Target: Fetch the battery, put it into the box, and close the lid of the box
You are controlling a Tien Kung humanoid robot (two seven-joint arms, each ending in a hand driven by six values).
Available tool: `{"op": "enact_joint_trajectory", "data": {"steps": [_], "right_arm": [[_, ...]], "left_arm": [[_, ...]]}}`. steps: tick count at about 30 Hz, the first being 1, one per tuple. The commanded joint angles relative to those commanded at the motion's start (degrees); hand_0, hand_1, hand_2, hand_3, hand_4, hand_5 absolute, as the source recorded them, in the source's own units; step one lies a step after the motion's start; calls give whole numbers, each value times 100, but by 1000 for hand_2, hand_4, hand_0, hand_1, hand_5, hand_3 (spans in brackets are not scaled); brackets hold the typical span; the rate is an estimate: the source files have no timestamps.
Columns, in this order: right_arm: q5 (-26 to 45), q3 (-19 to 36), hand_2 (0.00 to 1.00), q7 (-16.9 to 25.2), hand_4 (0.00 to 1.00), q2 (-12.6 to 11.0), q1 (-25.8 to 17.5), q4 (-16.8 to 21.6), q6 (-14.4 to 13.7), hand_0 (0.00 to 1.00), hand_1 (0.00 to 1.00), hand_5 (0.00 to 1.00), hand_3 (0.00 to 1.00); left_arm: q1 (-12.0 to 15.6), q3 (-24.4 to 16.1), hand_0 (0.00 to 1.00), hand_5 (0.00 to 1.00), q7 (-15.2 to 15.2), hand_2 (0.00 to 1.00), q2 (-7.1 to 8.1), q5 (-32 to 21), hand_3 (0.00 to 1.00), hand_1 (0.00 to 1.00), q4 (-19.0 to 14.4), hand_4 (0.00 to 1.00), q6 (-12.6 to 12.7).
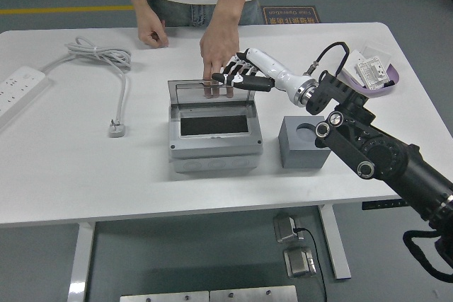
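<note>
A grey box [215,148] stands mid-table with a dark inside; no battery shows in it or anywhere else. Its clear lid [195,94] stands upright at the back. My right hand [233,78] reaches in from the right, fingers stretched out and holding nothing, right at the lid's top right edge. A person's hand [218,46] points down just behind the lid, fingertips showing through it. The person's other hand [153,33] rests curled on the table. Right of the box stands a grey block [304,151] with an empty round hole on top.
A white power strip [17,90] lies at the far left, its cable [105,56] and plug [117,128] left of the box. A purple tray [371,78] with small packets sits at the back right. The person stands at the far edge.
</note>
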Motion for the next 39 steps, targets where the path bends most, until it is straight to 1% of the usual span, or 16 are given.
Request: {"op": "enact_joint_trajectory", "data": {"steps": [5, 20, 31, 39], "right_arm": [[-31, -36, 551, -35, 998, -16, -58, 214, 8, 416, 470, 867, 558], [-95, -72, 550, -128, 998, -53, -225, 611, 42, 415, 469, 860, 558], [-39, -106, 549, -148, 998, -52, -325, 650, 58, 409, 461, 853, 557], [-6, -68, 549, -163, 998, 10, -431, 670, 66, 408, 460, 852, 557]], "left_arm": [[-4, 3, 589, 226, -9, 588, -7, -6, 641, 403, 0, 714, 1], [13, -2, 588, 228, -12, 589, -25, -3, 641, 403, 0, 714, 0], [19, -14, 588, 228, -13, 589, -32, 11, 641, 404, 0, 714, -1], [24, -11, 589, 228, -16, 588, -44, 7, 641, 404, 0, 714, 0]]}}
